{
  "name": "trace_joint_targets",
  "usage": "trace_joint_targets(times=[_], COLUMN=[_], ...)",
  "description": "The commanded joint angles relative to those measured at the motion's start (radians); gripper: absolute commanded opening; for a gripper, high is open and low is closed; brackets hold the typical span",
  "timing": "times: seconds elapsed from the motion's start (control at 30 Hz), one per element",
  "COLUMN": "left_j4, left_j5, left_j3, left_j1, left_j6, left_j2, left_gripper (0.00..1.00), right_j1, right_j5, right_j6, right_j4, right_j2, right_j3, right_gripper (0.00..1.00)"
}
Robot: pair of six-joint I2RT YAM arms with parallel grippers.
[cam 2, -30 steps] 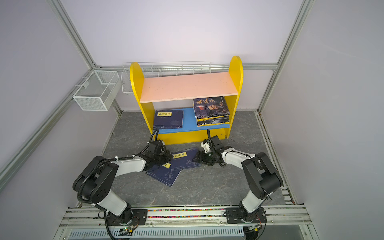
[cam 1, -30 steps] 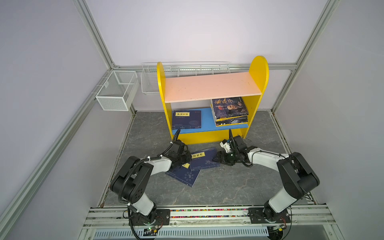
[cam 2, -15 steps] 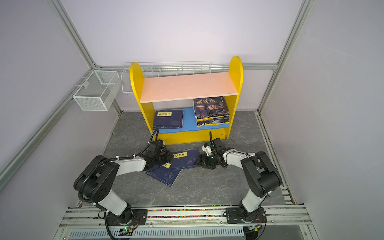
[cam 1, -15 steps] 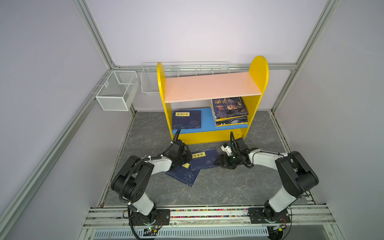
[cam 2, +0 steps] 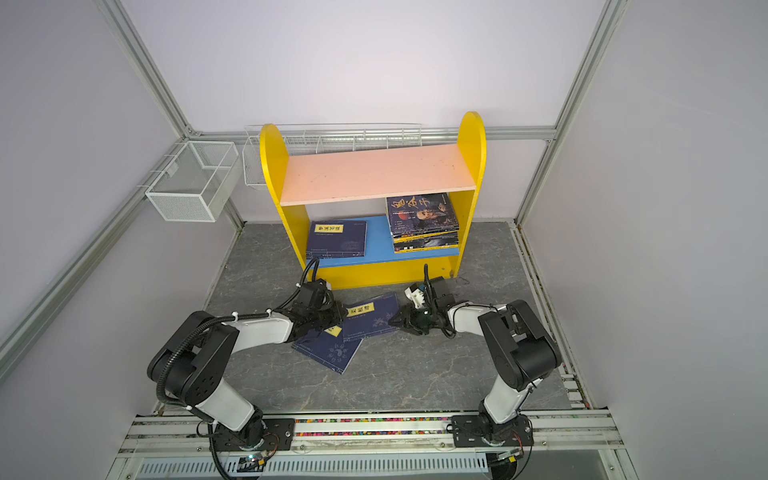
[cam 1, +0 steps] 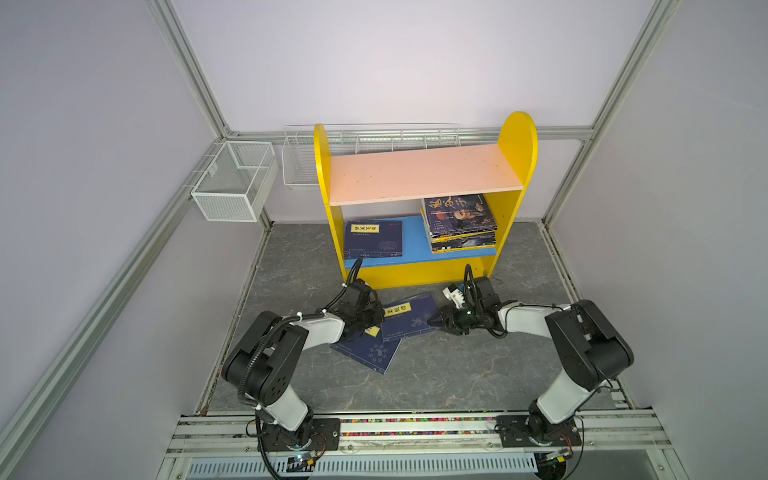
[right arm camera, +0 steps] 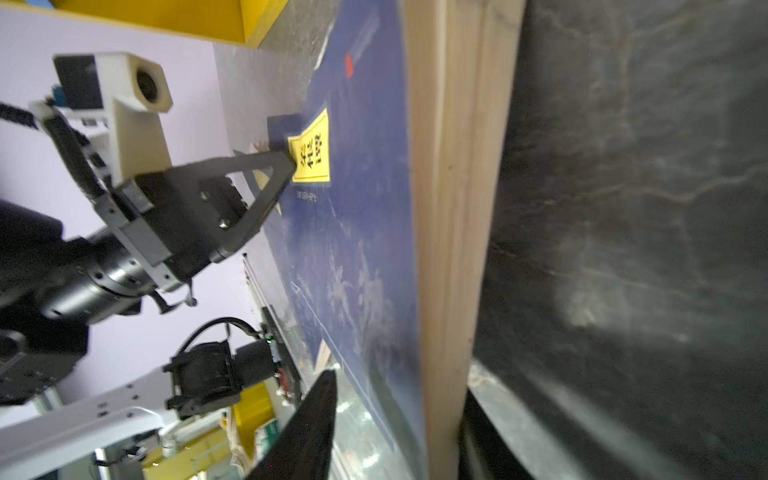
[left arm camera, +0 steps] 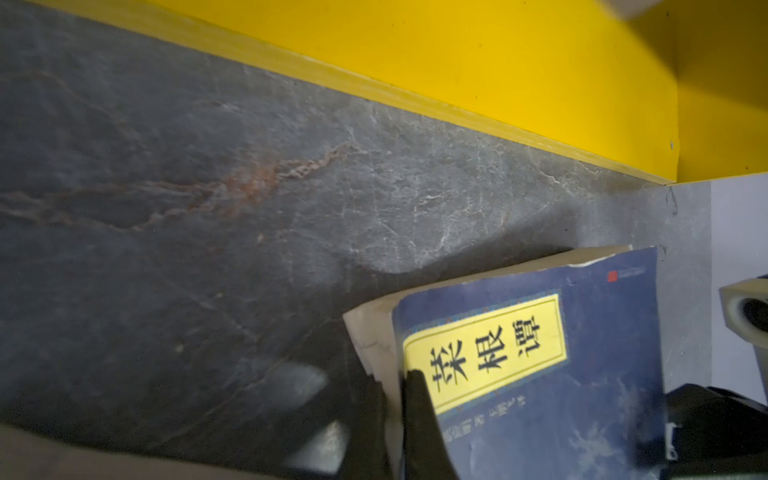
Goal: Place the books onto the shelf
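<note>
Books on surface (cam 1: 436, 374): two navy ones, overlapped, just in front of the shelf (cam 1: 419, 275). We see the left tool (cam 1: 380, 319) clenched on the label corner of the upper navy book (cam 1: 411, 318), which lies across the lower navy book (cam 1: 368, 353). Right tool (cam 1: 433, 322) straddles its opposite edge, one jaw over the cover, one under the pages; it is still closing, not yet gripping. Blue board (cam 1: 415, 246) holds a shelved navy book (cam 1: 372, 240) and a dark stack (cam 1: 459, 222)

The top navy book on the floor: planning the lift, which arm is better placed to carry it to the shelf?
Probably right: the right gripper straddles the full thickness of the book at its edge, while the left gripper pinches only a corner.
</note>
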Motion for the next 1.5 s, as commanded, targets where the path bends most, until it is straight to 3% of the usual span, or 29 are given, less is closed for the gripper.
trace_joint_targets(times=[0.0,0.17,0.37,0.5,0.57,0.7,0.8,0.97,1.1,1.47], left_j4=[-0.165,-0.166,-0.181,-0.198,-0.233,-0.344,-0.383,-0.457,-0.443,-0.381], left_j5=[0.039,0.025,-0.082,-0.237,-0.359,-0.604,-0.623,-0.578,-0.564,-0.515], left_j3=[-0.026,-0.032,-0.049,-0.089,-0.112,-0.158,-0.193,-0.243,-0.299,-0.363], left_j1=[-0.039,-0.040,-0.040,-0.039,-0.039,-0.020,0.020,0.098,0.107,0.113], left_j6=[0.033,0.029,-0.018,-0.072,-0.100,-0.161,-0.151,-0.182,-0.222,-0.249], left_j2=[0.051,0.032,-0.073,-0.301,-0.441,-0.694,-0.812,-0.863,-0.876,-0.834], left_gripper=[0.00,0.00,0.01,0.40,0.51,0.56,0.59,0.59,0.59,0.59], right_j1=[0.004,0.003,0.003,0.003,0.004,0.003,0.008,0.022,0.036,0.119], right_j5=[-0.015,0.012,0.010,-0.001,-0.004,-0.020,-0.009,0.074,0.153,0.288], right_j6=[-0.019,-0.025,-0.033,-0.056,-0.071,-0.060,-0.035,0.042,0.130,0.228], right_j4=[0.044,0.050,0.092,0.092,0.076,0.094,0.129,0.275,0.421,0.504], right_j2=[-0.052,-0.074,-0.168,-0.300,-0.367,-0.475,-0.492,-0.415,-0.285,0.139], right_j3=[0.019,0.009,-0.048,-0.086,-0.088,-0.065,-0.012,0.098,0.204,0.562], right_gripper=[0.27,0.12,0.08,0.08,0.08,0.07,0.07,0.07,0.08,0.11])
